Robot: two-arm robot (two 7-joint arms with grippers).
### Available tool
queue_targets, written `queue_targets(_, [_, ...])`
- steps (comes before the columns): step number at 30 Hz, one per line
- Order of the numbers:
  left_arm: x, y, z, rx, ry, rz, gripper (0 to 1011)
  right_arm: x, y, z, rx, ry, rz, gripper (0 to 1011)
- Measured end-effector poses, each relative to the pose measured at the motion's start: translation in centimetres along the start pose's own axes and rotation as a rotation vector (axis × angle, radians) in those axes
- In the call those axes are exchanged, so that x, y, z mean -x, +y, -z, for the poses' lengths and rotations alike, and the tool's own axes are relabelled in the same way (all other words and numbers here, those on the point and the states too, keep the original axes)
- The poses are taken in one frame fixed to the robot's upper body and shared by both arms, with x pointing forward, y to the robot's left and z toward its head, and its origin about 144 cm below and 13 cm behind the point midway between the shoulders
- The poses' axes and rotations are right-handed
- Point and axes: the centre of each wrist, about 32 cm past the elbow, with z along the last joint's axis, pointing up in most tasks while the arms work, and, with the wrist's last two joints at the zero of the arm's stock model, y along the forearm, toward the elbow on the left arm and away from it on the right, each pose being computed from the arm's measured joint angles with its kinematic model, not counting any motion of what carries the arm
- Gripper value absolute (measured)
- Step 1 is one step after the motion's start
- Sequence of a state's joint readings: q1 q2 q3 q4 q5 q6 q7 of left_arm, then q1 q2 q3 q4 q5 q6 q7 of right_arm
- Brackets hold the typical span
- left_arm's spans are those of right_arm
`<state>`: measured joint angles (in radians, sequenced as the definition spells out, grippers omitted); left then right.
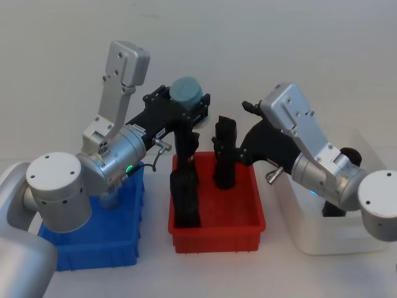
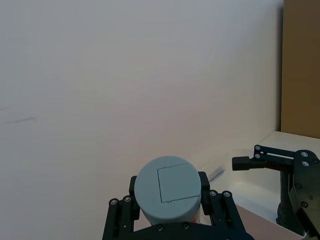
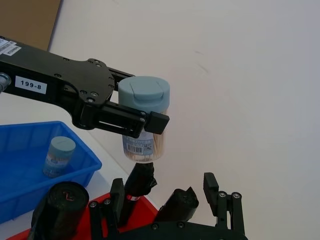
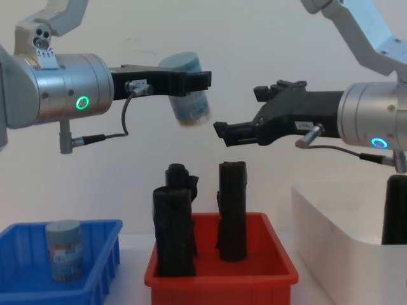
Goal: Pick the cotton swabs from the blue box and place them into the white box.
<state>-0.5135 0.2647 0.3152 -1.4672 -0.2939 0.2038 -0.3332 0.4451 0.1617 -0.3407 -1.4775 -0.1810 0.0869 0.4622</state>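
Note:
My left gripper (image 4: 191,80) is shut on one jar of cotton swabs (image 4: 187,88), held tilted in the air above the left end of the red box (image 4: 216,279). The jar's grey-blue lid (image 2: 167,189) sits between the left fingers (image 2: 120,215). Another jar of cotton swabs (image 4: 63,249) stands upright in the blue box (image 4: 102,251), also seen in the right wrist view (image 3: 59,156). My right gripper (image 4: 245,114) is open and empty, level with the held jar and a short way to its right. The white box (image 4: 331,235) is at the far right.
Black rolled cylinders (image 4: 173,222) stand upright in the red box (image 1: 217,233) between the blue box (image 1: 93,248) and the white box (image 1: 322,239), under both grippers. A dark upright object (image 4: 395,210) stands in the white box.

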Motion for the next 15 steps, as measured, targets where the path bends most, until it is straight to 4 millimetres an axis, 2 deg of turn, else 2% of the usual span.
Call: queue_targets(15, [0.47, -0.12, -0.08, 0.014, 0.006, 0.047, 682, 0.77, 0.37, -0.33, 0.006, 0.016, -0.009, 1001])
